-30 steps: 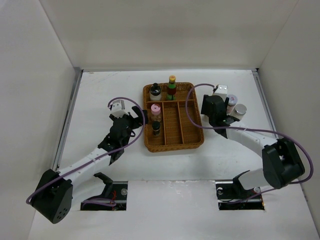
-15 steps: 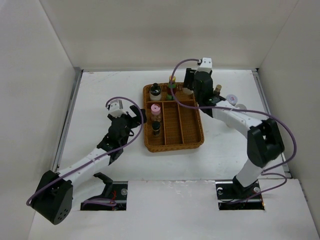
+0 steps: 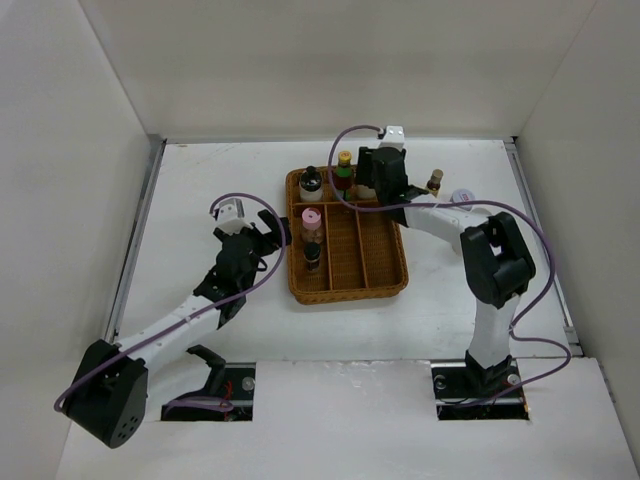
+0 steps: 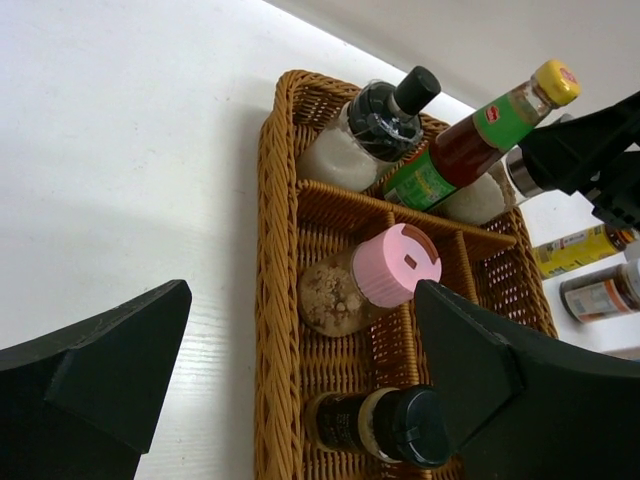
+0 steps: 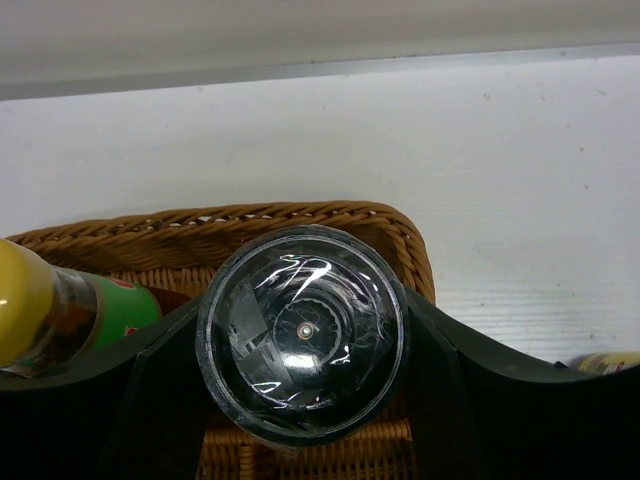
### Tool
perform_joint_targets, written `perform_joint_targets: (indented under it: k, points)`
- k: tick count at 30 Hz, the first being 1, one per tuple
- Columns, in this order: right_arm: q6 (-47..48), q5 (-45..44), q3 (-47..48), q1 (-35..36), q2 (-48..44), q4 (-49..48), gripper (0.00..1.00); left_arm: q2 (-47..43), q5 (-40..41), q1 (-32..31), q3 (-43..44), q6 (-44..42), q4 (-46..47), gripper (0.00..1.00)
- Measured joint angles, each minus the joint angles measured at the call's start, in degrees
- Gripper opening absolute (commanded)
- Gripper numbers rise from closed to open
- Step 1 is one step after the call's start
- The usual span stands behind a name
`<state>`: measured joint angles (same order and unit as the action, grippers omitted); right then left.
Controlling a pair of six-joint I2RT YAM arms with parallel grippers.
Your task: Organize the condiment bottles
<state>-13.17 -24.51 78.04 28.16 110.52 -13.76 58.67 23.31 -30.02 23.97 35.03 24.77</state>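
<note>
Right gripper (image 3: 370, 186): closed on a silver-capped jar (image 5: 300, 335), a finger pressed to each side; the wrist view looks straight down on the cap.
Jar position: upright over the far right corner of the tray (image 4: 272, 250), just inside the far rim.
Nearest neighbour: the yellow-capped bottle (image 4: 470, 140), just beside the jar on the side toward the tray's middle.
Jar height: the base is hidden, so it may already rest on the tray floor; I cannot tell.
Step in hand: by my reading, setting this jar down in the tray's far row.
Doing it well: lower straight down and keep the jar upright. Let go only once the floor carries it. Part the fingers just enough to free it, since the inner finger has little room beside the yellow-capped bottle. Then lift straight up before swinging away.
Main risk: a sideways nudge could tip the tall yellow-capped bottle.
Left gripper (image 4: 302, 295): spread wide, holding nothing, just left of the tray and facing it.
Also in the tray: a black-capped jar (image 4: 375, 125) at the far left, with a pink-capped jar (image 4: 380, 270) and a black-capped bottle (image 4: 385, 425) nearer in the left lane.
Outside the tray: a bottle and 2 jars (image 3: 434, 180) on the surface (image 3: 220, 180) to its right.
Progress: 4 seated, 1 going in, 3 to fetch.
</note>
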Motion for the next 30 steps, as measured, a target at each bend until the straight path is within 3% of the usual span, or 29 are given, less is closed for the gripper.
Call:
perform_joint_targets:
  k: [5,8,15,22,30]
  points:
    - [-1.6,0.9,-2.2,-0.2,0.0,-0.7,0.86,1.2,0.0,0.0,0.0,0.0,0.0,0.97]
    - [-2.2,1.5,-2.5,-0.2,-0.2,-1.3,0.89,1.2,0.0,0.0,0.0,0.0,0.1,0.97]
    - [-3.6,2.6,-7.8,-0.9,-9.2,-1.2,0.89,0.7,0.0,0.0,0.0,0.0,0.1,0.97]
    - [-5.2,1.9,-14.1,-8.9,-24.8,-2.4,0.72,0.6,0.0,0.0,0.0,0.0,0.2,0.97]
    - [-5.0,-2.5,-14.6,-14.6,-21.0,2.8,0.76,0.5,0.0,0.0,0.0,0.0,0.3,0.97]
